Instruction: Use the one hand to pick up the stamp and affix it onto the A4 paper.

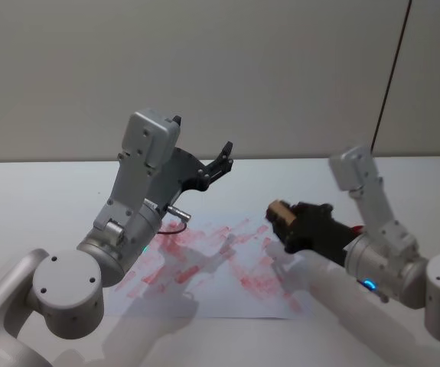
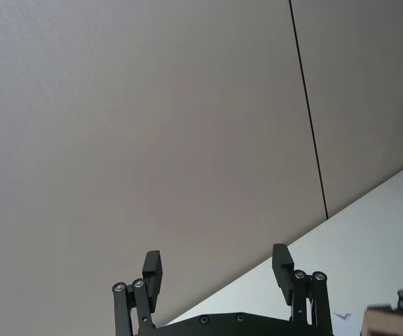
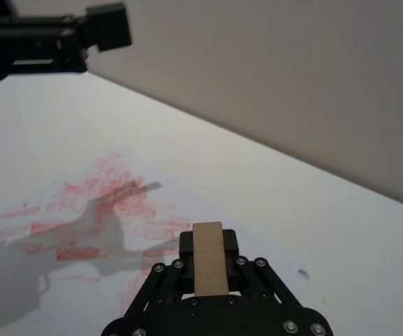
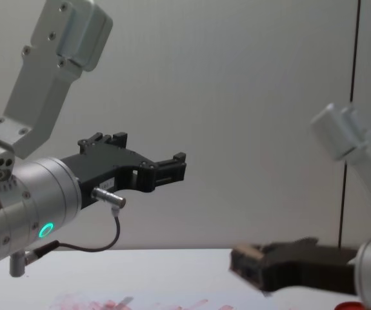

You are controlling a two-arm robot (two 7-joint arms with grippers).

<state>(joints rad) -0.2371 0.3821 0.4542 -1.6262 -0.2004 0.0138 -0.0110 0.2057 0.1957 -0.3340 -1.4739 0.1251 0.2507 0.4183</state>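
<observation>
The stamp point(image 1: 279, 209) is a small tan wooden block held in my right gripper point(image 1: 284, 220), which is shut on it above the right part of the A4 paper point(image 1: 204, 267). The right wrist view has the stamp point(image 3: 209, 259) upright between the black fingers, with the paper point(image 3: 82, 217) and its red ink smears below. In the chest view the right gripper point(image 4: 250, 266) hovers just over the table. My left gripper point(image 1: 223, 159) is raised high over the paper's far edge, open and holding nothing; its fingers point(image 2: 154, 269) point toward the wall.
The white table point(image 1: 36, 191) stretches around the sheet, ending at a grey wall point(image 1: 204, 69) behind. A small red object point(image 4: 348, 306) peeks in at the chest view's lower right edge. The left arm's shadow falls across the paper.
</observation>
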